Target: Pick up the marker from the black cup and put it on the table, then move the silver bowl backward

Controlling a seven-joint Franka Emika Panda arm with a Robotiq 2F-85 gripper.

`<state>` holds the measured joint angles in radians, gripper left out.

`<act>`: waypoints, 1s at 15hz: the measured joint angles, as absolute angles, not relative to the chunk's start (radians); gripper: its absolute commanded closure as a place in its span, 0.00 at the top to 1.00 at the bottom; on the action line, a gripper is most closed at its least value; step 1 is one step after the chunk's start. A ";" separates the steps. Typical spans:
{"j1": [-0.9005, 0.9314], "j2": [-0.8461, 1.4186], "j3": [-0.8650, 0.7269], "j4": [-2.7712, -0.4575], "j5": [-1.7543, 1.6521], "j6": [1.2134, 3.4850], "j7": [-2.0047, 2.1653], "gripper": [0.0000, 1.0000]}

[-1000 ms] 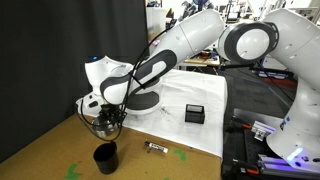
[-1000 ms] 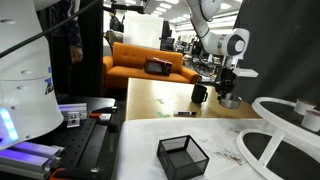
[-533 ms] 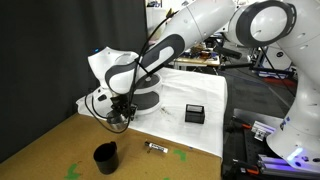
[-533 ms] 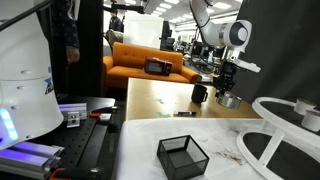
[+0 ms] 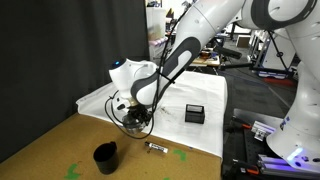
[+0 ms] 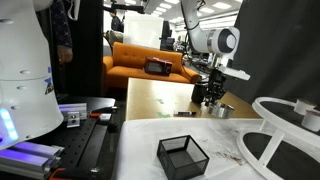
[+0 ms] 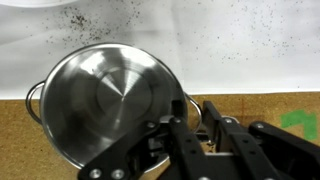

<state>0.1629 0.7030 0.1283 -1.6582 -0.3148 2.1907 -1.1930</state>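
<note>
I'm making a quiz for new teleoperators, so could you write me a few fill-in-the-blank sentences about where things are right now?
1. The ____ lies flat on the table, outside the black cup.
2. In the wrist view, the gripper straddles the rim of the silver ____.
3. The small black box stands on the white ____.

Missing words: marker; bowl; cloth.

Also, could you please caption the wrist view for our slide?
Gripper clasps the silver bowl by its rim, where cloth meets table.
</note>
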 measured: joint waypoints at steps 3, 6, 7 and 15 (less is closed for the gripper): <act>0.163 0.625 0.123 -1.844 -0.379 2.338 -1.113 0.06; 0.163 0.550 0.115 -1.991 -0.420 2.436 -1.061 0.25; 0.163 0.551 0.115 -1.988 -0.420 2.435 -1.061 0.25; 0.163 0.564 0.117 -1.973 -0.420 2.434 -1.061 0.06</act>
<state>0.1632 0.5640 0.1175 -1.9734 -0.4198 2.4344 -1.0614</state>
